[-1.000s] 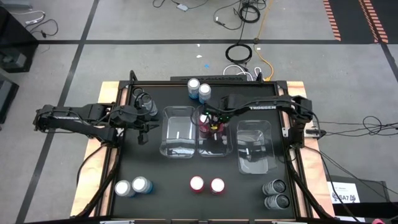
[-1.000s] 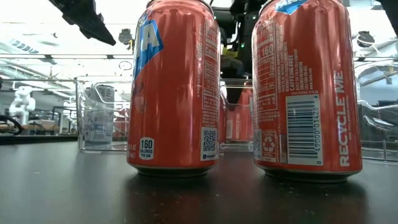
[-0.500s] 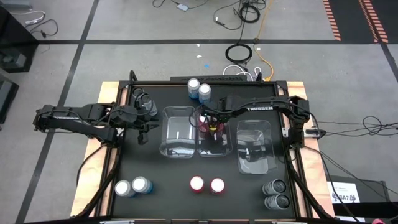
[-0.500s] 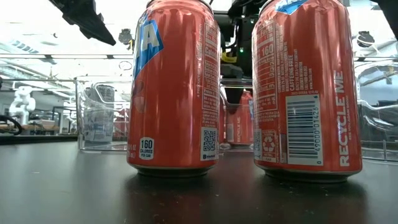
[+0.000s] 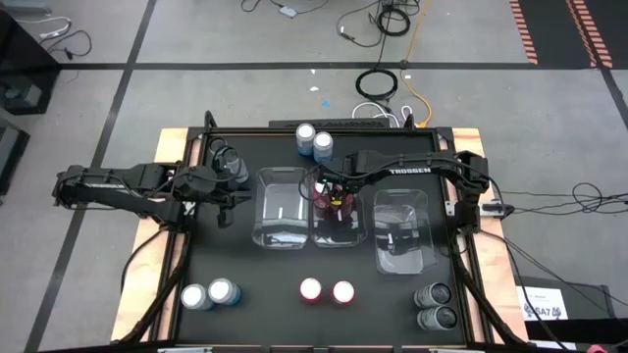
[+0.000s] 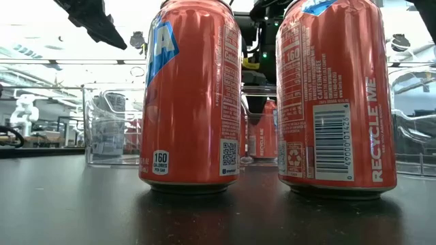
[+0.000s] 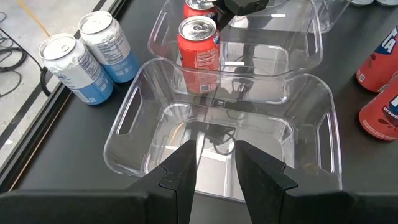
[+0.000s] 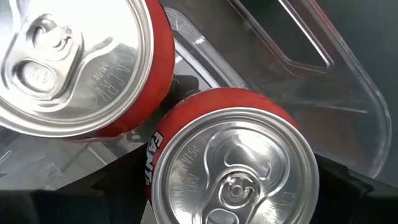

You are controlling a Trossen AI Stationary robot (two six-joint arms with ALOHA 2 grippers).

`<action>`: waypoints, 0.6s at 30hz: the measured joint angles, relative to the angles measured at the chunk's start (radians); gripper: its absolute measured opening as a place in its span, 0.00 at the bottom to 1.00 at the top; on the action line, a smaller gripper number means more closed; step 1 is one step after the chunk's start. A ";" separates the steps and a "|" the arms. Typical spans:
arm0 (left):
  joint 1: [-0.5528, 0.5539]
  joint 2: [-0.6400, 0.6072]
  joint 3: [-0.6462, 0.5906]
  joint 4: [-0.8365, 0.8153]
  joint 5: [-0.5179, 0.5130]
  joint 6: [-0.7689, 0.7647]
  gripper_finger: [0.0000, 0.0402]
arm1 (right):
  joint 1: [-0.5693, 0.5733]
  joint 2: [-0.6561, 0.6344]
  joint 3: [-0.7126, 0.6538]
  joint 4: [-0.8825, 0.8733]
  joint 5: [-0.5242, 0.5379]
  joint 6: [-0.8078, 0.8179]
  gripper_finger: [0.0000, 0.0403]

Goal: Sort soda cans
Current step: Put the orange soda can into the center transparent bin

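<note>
The right gripper (image 5: 334, 194) hangs over the middle clear bin (image 5: 336, 233), its fingers spread wide around the top of a red can (image 8: 233, 162) that stands upright on the bin floor, hard against a second red can (image 8: 74, 68); from where I stand it looks let go rather than gripped, though the fingers are close on either side. That is the risk I see: if the arm lifts off at a slant, a finger could catch the rim and tip this can into its neighbour, and both could go over inside the bin. Across the bench (image 5: 245, 279) the left gripper (image 7: 214, 163) waits with its fingers nearly closed and nothing between them, pointed at the left bin (image 7: 311, 99), which looks empty. The rest is unsorted: two red cans (image 5: 327, 291) at the front edge, two light blue cans (image 5: 208, 294) at the front left, two more blue cans (image 5: 314, 141) at the back, two dark cans (image 5: 435, 306) at the front right. Each pair stands close together, so pinching one could well nudge its partner over.
</note>
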 joint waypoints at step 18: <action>0.000 0.000 0.000 0.000 0.000 0.000 0.31 | 0.000 -0.004 -0.003 -0.007 -0.003 0.019 0.96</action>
